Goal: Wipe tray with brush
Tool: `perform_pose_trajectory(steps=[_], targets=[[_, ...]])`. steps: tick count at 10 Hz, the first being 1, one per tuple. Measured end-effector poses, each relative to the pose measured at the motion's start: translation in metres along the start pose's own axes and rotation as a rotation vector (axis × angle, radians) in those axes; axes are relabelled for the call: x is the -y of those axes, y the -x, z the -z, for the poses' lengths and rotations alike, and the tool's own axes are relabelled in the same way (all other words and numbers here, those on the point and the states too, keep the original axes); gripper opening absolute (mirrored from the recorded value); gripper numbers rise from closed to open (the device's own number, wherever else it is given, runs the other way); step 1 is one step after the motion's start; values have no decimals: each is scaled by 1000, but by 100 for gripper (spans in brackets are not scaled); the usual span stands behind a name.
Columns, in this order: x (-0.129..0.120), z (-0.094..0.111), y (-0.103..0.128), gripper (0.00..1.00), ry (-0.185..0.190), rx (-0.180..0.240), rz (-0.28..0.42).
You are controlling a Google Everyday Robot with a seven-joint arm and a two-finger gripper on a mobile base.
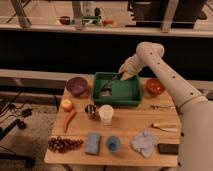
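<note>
The dark green tray (pixel 131 98) sits at the back middle of the wooden table. My gripper (pixel 121 76) hangs over the tray's back edge, at the end of the white arm reaching in from the right. It is shut on the brush (pixel 111 84), a thin dark handle that slants down to the left. The brush's greyish head (pixel 104 92) rests on the tray floor in the left half.
A purple bowl (pixel 77 85) stands left of the tray, an orange-red bowl (pixel 155 87) right of it. A white cup (pixel 106 114) and small metal cup (pixel 90 110) stand in front. Apple, carrot, grapes, blue sponge (pixel 92 142), blue cup, cloth, utensils and a phone lie around.
</note>
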Motion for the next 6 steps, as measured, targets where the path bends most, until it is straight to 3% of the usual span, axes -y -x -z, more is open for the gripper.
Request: perform_pose_trajectory(steps=[6], targets=[[-8, -4, -67, 9, 56, -111, -44]])
